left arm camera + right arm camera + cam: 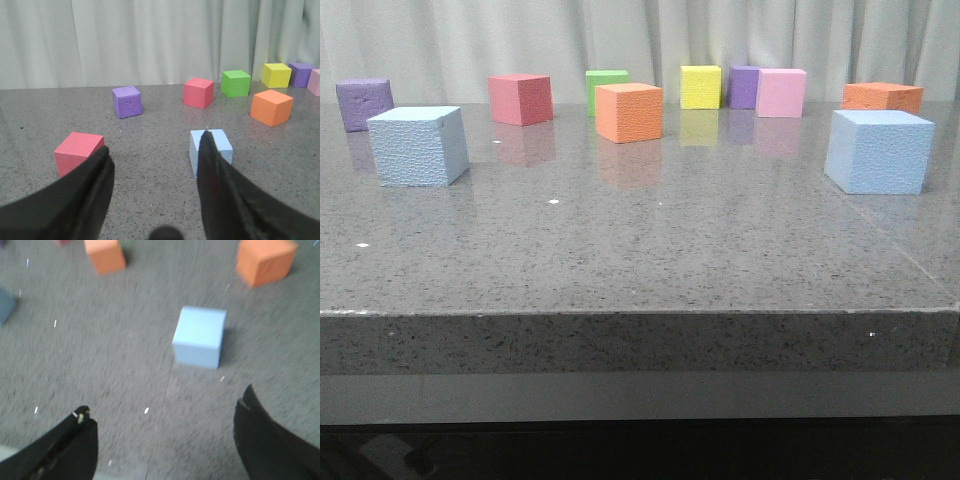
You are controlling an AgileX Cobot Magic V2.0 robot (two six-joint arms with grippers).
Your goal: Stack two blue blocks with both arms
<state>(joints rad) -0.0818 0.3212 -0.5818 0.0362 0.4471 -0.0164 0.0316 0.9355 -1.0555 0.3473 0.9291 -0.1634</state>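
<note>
Two light blue blocks sit far apart on the grey table: one at the left (418, 146), one at the right (878, 151). Neither gripper shows in the front view. In the left wrist view my left gripper (154, 144) is open and empty, well above the table. The left blue block (226, 142) lies just beyond it, partly hidden behind one fingertip (206, 150). In the right wrist view my right gripper (165, 402) is open and empty above the table. The right blue block (200, 336) lies ahead of it, apart from both fingers.
Smaller cubes stand along the back: purple (364, 103), red (521, 98), green (606, 87), orange (629, 112), yellow (700, 86), purple (743, 86), pink (781, 92), orange (882, 96). A red cube (77, 150) sits by my left gripper. The table's front edge (640, 312) is near.
</note>
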